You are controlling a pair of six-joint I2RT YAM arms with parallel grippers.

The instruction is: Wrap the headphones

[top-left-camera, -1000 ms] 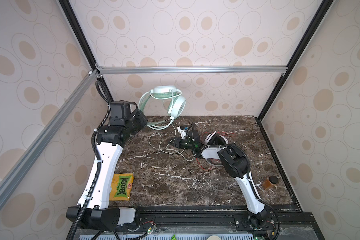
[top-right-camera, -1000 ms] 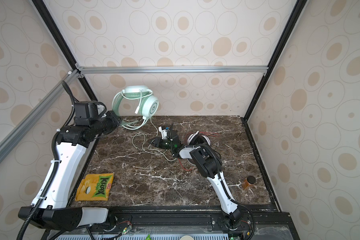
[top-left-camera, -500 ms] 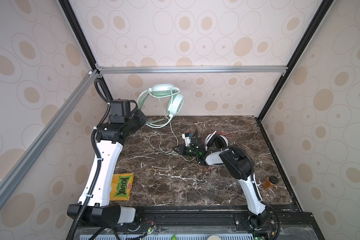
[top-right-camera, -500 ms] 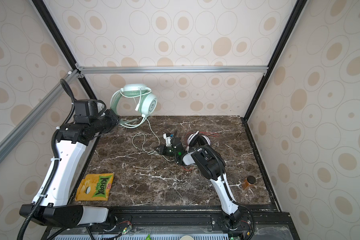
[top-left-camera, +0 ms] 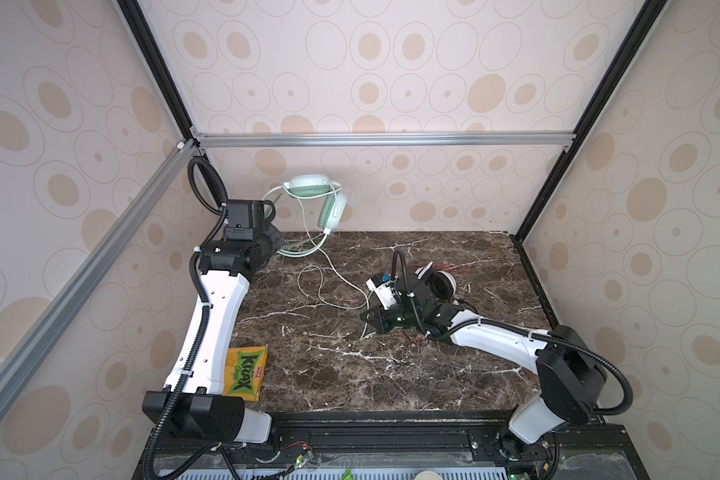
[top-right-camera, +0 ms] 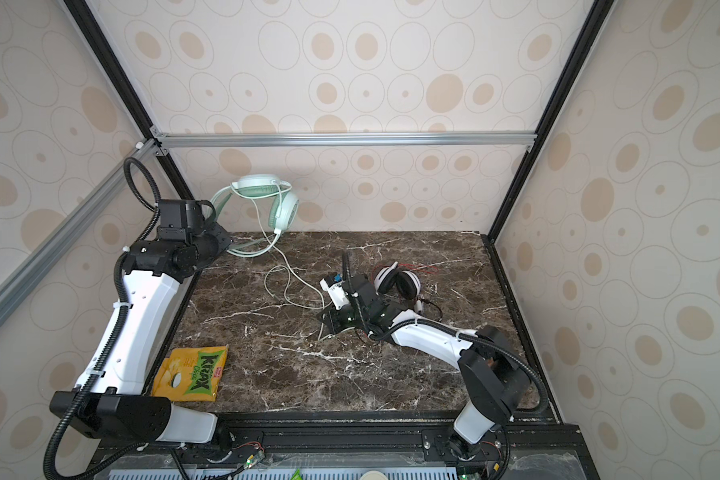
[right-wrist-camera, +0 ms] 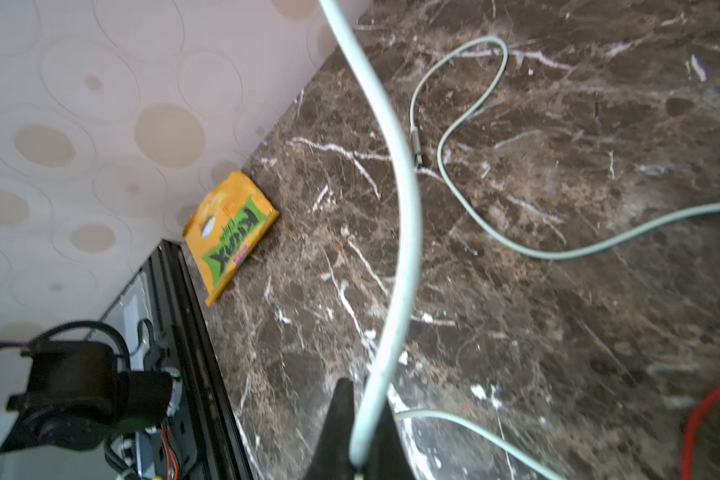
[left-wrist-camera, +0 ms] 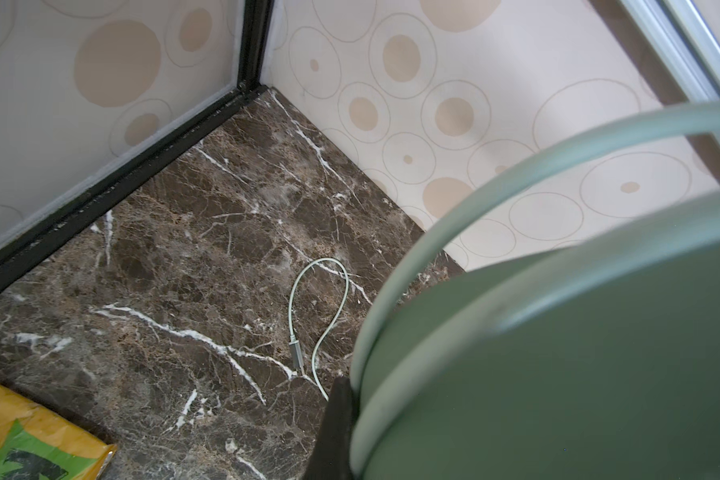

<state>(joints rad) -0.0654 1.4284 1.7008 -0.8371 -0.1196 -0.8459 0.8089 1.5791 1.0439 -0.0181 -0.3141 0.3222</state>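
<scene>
Now left jaws clamp mint headphones [top-left-camera: 310, 190] aloft; right jaws pinch pale cord [right-wrist-camera: 404, 208].

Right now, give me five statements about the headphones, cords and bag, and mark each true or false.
1. The right gripper is shut on the green cord. True.
2. The green headphones lie flat on the table. False: the left gripper holds them up near the back wall.
3. The white headphones rest on the table. True.
4. The chip bag sits at the table's back right corner. False: it lies at the front left.
5. The green cord's plug is clamped in a gripper. False: it lies loose on the table.
</scene>
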